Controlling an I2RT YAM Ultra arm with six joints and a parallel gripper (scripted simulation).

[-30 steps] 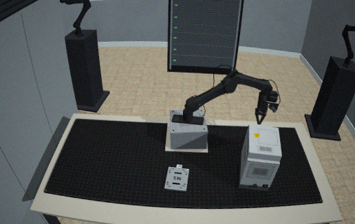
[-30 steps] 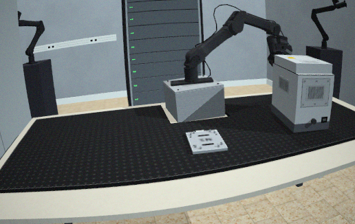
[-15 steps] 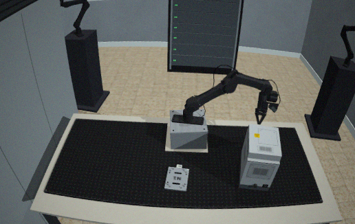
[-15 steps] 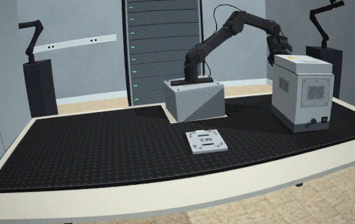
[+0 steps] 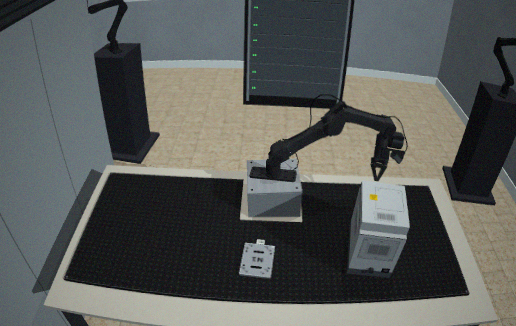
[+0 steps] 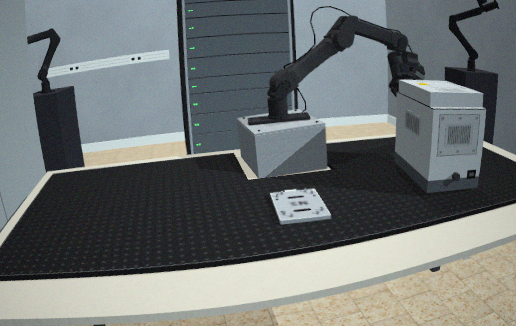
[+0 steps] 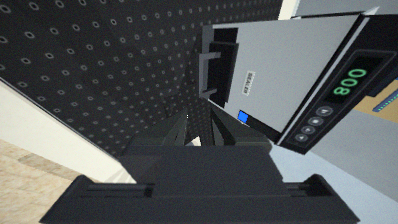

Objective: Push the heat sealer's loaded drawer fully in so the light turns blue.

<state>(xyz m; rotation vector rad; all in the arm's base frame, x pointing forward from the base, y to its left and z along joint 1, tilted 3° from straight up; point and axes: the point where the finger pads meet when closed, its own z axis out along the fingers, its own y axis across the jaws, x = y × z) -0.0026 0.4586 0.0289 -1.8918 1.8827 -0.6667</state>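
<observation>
Gripper [image 5: 378, 176] [image 7: 199, 111]: fingers slightly apart, nothing between. Just beyond, drawer handle [image 7: 202, 75], untouched; farther, heat sealer [image 5: 381, 215] [image 6: 414, 145] [image 7: 285, 65], upright, light [image 7: 243, 116] blue. Risk: fingers snagging the handle on withdrawal could drag the drawer or turn the sealer.

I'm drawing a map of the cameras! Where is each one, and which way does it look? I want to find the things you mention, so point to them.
Top: high beyond the table's front, looking down at the white boxy heat sealer [image 5: 383, 212] [image 6: 414, 135] [image 7: 295, 65]; whole black arm [image 5: 306, 140] [image 6: 314, 52] shows.
Exterior: lower, same side, facing the sealer's back; whole arm.
Wrist: on the arm, looking past its black gripper [image 5: 378, 177] [image 6: 394, 90] [image 7: 200, 120] at the sealer's front.
All share sealer and gripper.
</observation>
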